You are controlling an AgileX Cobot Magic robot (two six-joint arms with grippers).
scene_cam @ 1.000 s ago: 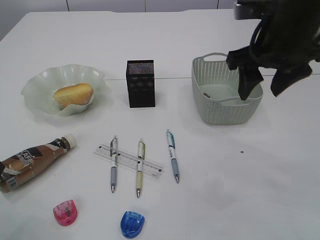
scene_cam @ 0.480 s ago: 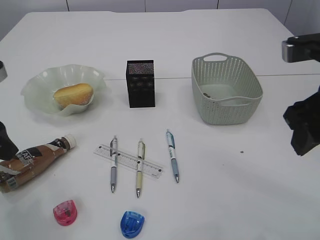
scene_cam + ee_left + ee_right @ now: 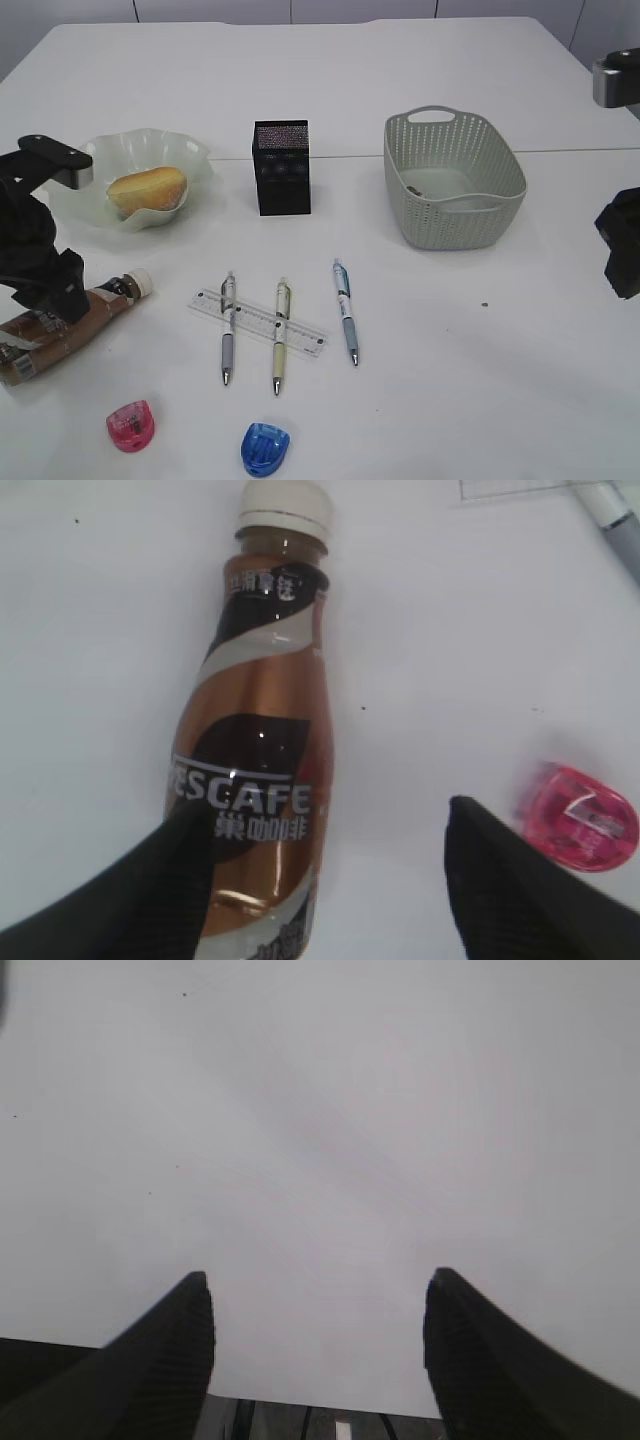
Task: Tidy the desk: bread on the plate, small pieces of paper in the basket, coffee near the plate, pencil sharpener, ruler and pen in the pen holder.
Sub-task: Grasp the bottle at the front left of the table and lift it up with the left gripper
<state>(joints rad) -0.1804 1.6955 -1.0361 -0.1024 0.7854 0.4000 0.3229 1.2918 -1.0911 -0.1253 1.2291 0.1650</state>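
The coffee (image 3: 95, 308) lies on its side at the desk's front left, white cap toward the plate (image 3: 75, 170). My left gripper (image 3: 45, 290) is open right above it; in the left wrist view (image 3: 325, 825) one finger overlaps the bottle's label (image 3: 265, 710) and the other hangs over bare desk. The bread (image 3: 147, 190) sits on the plate. The basket (image 3: 455, 215) holds a small piece of paper (image 3: 413, 189). The black pen holder (image 3: 281, 168) stands mid-desk. The ruler (image 3: 255, 320) lies under two pens (image 3: 228, 330). My right gripper (image 3: 622, 255) is open and empty (image 3: 315, 1280).
A third pen (image 3: 345, 320) lies right of the ruler. A pink pencil sharpener (image 3: 131, 425) and a blue one (image 3: 264, 448) sit at the front edge; the pink one also shows in the left wrist view (image 3: 585, 815). White desk (image 3: 480, 380) lies beneath the right gripper.
The right arm has pulled back from over the basket to the desk's right edge. The left arm has come in from the left and now hangs over the coffee bottle.
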